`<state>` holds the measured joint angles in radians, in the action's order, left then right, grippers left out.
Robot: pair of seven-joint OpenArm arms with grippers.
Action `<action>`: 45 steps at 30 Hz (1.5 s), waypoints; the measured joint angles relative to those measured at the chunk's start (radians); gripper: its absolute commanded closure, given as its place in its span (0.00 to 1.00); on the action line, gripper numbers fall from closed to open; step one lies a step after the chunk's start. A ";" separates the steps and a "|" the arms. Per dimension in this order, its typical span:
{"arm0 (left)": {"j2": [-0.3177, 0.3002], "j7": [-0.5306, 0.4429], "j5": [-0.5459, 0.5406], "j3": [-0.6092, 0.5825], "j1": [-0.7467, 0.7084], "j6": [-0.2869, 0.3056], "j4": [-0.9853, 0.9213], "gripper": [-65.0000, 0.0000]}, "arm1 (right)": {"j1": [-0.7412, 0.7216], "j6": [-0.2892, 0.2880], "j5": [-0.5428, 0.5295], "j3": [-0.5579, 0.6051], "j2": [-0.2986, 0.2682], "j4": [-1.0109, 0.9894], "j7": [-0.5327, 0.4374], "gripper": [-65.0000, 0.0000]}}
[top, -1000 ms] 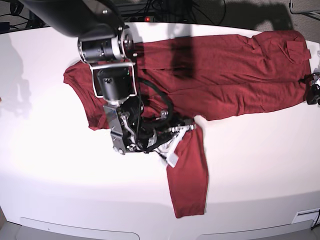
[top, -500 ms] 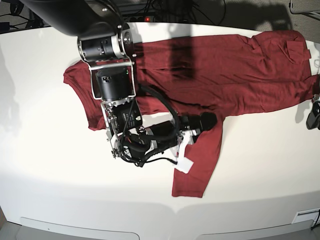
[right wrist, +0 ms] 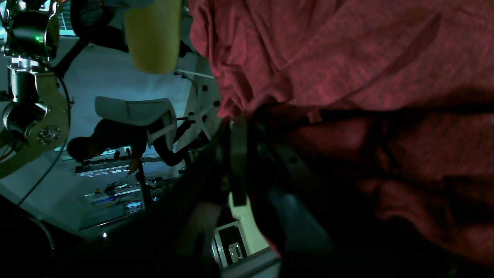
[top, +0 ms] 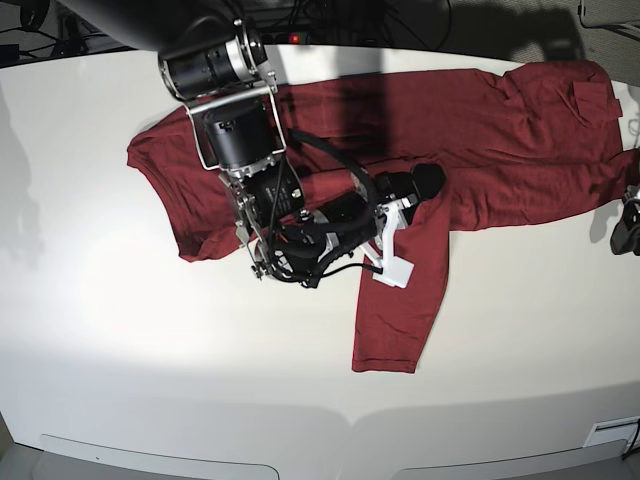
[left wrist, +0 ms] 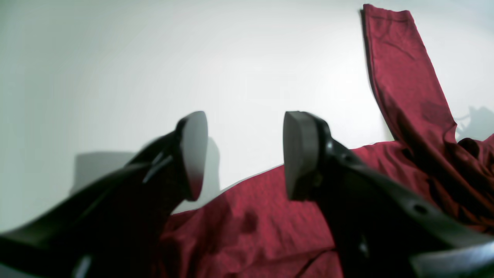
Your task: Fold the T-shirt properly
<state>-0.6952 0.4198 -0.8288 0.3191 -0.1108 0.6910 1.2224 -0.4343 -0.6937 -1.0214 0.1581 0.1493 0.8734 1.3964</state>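
The maroon T-shirt (top: 480,130) lies spread along the far half of the white table (top: 120,340). One long sleeve (top: 400,300) trails toward the front edge. My right gripper (top: 420,182) is over the shirt where that sleeve joins the body. In the right wrist view it (right wrist: 237,154) is shut on a bunched fold of the T-shirt (right wrist: 347,58). My left gripper (top: 628,225) sits at the table's right edge, beside the shirt's hem end. In the left wrist view it (left wrist: 243,154) stands open with nothing between its fingers, just above the T-shirt (left wrist: 262,231) edge.
The right arm's body (top: 235,130) covers the shirt's left part. A white block (top: 393,270) hangs off its wrist over the sleeve. Cables and a power strip (top: 295,38) lie beyond the far edge. White table surface shows at the front and left.
The right arm has swung toward the far side with the fabric in its grip, and the sleeve has dragged rightward and away from the front edge. The left gripper has stayed at the right edge.
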 measured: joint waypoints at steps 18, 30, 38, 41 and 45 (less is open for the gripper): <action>0.000 0.013 -0.001 0.000 0.000 0.000 0.000 0.53 | -0.078 0.001 0.058 -0.050 0.002 0.000 -0.246 0.51; 0.000 0.045 0.000 0.000 -0.002 0.000 0.000 0.53 | -0.092 0.072 0.679 -0.171 0.006 0.003 -0.690 0.51; 0.000 0.045 -0.004 0.000 -0.002 0.000 0.000 0.53 | -0.091 0.253 0.791 -0.069 -0.002 0.000 -0.798 0.51; 0.000 0.045 -0.004 0.000 -0.002 0.000 0.000 0.53 | -0.089 0.272 0.783 -0.044 0.003 -0.024 -0.805 0.51; 0.000 0.045 -0.004 0.000 -0.002 0.000 0.000 0.53 | -0.053 0.272 0.755 -0.043 0.001 -0.079 -0.828 0.51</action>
<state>-0.6956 0.4648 -0.8326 0.3191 -0.1127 0.6910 1.2224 -0.4873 -0.4221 -0.2661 0.1150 0.1505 0.7940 0.5686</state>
